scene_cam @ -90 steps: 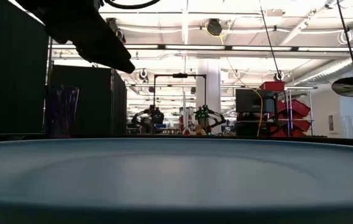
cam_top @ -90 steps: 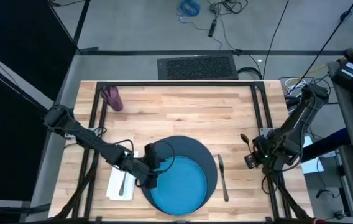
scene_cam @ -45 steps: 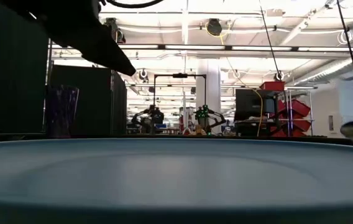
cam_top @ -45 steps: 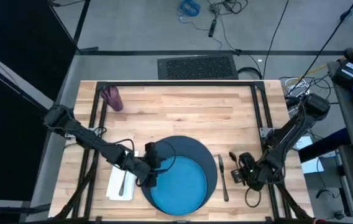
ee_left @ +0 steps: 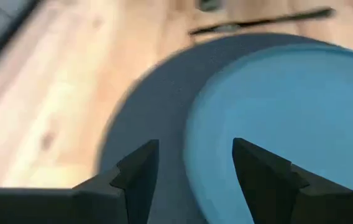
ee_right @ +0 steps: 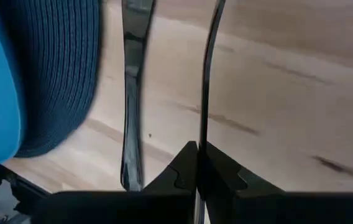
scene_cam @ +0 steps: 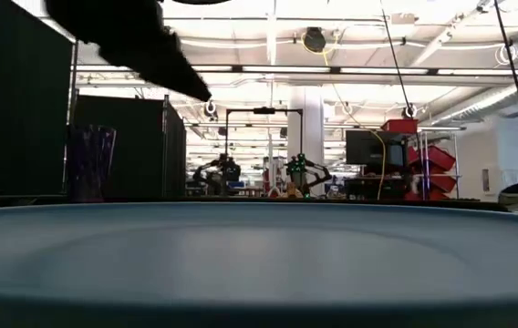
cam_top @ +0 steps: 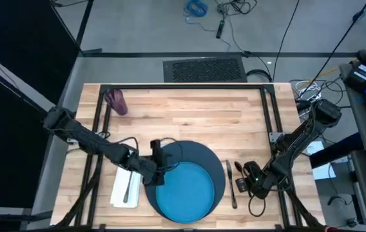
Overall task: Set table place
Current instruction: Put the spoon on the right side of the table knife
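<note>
The napkin [cam_top: 125, 187] with the fork [cam_top: 127, 189] lies at the mat's [cam_top: 210, 164] nine o'clock. The left gripper [cam_top: 154, 175], fingers spread and empty, hovers over the plate's [cam_top: 186, 193] ten o'clock rim. The knife [cam_top: 231, 183] lies at three o'clock; the right gripper [cam_top: 240, 182] pinches the spoon [ee_right: 206, 74] beside it. Released tilted, the spoon could land across the knife.

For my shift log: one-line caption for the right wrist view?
Right gripper shut on a spoon handle, beside the knife on the table.
</note>
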Robot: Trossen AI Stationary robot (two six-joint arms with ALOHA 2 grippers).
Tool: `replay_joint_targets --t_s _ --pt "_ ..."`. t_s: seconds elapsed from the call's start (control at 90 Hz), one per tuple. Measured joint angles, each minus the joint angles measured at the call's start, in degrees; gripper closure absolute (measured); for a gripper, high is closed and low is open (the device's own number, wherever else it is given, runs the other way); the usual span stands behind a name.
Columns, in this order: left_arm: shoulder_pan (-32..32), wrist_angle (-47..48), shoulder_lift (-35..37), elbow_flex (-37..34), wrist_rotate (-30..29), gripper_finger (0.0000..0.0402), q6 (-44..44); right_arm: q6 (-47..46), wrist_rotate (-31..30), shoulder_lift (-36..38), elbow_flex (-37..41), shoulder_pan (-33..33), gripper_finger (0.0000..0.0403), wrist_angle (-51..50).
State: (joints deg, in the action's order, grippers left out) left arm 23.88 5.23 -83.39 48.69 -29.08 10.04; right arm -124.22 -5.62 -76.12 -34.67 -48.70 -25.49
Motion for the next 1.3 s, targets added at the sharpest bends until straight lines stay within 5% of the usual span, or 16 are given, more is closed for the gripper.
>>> replay_joint_targets --t_s 0.333,0.567,1.3 --pt "-7.97 -5.19 12.80 -0.02 -4.95 0.0212 -10.93 -1.40 7.55 -5.70 -1.82 0.36 0.0403 -1.67" --pt "-13.92 -9.83 20.39 0.02 -5.63 0.0212 -14.75 -1.55 7.09 -12.03 -7.08 1.91 0.0403 -2.63" --pt "-19.66 -10.89 21.42 0.00 -2.97 0.0212 -22.46 -2.63 8.64 -14.75 -11.46 2.85 0.0402 -9.49"
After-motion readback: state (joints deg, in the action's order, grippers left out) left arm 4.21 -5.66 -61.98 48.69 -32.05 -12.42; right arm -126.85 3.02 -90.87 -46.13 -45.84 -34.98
